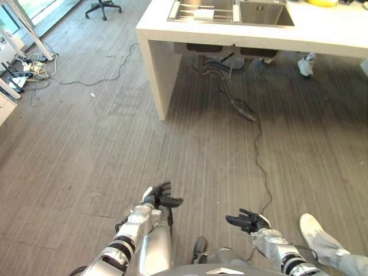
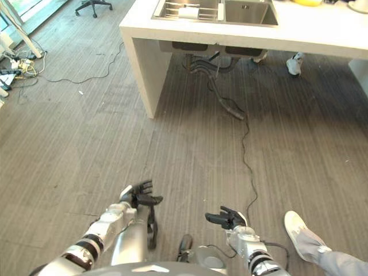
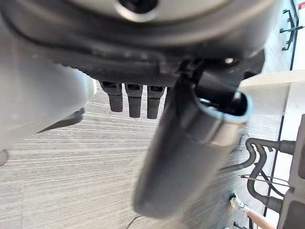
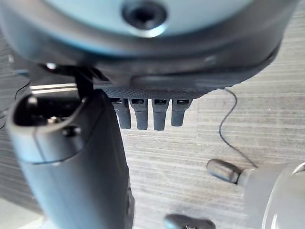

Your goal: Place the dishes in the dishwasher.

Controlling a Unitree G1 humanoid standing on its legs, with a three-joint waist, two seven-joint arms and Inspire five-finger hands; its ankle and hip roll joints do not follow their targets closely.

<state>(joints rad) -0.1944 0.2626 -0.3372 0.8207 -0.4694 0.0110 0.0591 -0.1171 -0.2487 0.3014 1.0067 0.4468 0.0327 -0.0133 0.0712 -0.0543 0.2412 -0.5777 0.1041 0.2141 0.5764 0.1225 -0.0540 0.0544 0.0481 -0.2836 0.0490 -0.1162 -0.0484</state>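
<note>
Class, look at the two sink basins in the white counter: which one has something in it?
The left basin: it holds a wire dish rack with a white item on it. The right basin beside it looks bare steel.

A white item (image 1: 203,14) lay on the wire rack (image 1: 187,11) in one basin of the steel sink (image 1: 264,14), set in a white counter (image 1: 322,33). It sat well ahead of the left hand (image 1: 161,198) and right hand (image 1: 247,221), far from both. Its exact form was too small to tell.
</note>
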